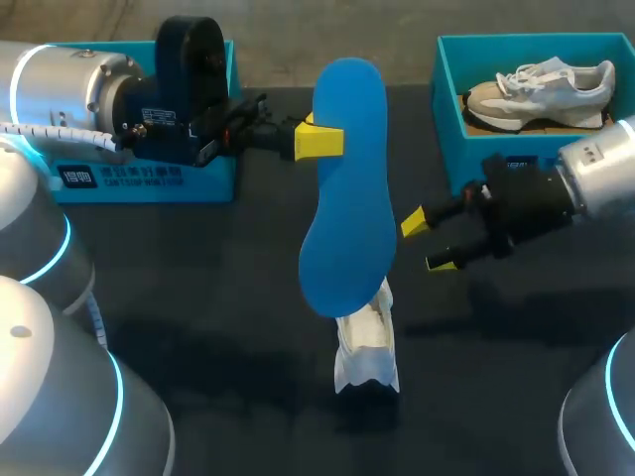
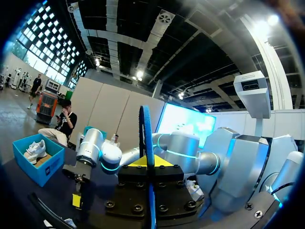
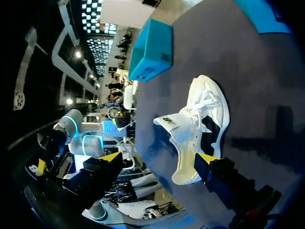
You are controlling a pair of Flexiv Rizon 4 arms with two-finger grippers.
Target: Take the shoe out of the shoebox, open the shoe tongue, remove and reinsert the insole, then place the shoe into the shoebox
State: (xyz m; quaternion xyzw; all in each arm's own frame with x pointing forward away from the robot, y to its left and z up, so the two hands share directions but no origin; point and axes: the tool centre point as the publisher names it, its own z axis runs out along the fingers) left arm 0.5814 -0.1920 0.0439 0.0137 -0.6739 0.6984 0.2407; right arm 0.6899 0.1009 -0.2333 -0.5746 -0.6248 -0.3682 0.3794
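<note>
Rounded silver links of the left arm (image 1: 60, 89), ringed with cyan light, fill the near left corner of the dark bench (image 1: 198, 297). From there the arm stretches across the far left side, and the left tool (image 1: 322, 139) is clamped on a long blue foam insole (image 1: 347, 188), gripping it by one long edge near its upper end. From the left wrist the insole shows edge-on, pinched between the yellow tips. It hangs upright over the middle of the bench, and its lower end overlaps a white lace-up shoe (image 1: 367, 347) that sits toward the near edge; I cannot tell whether the two touch. The shoe's tongue (image 3: 176, 124) stands out from the opening.

Coming in from the right edge, the right tool (image 1: 429, 241) hangs just beside the insole with its yellow tips well apart, gripping nothing.

At the far right corner stands an open teal cardboard shoebox (image 1: 448, 89) with a grey and white sneaker (image 1: 541, 89) lying inside. A second teal box (image 1: 213, 174) sits at the far left, partly behind the left arm.
</note>
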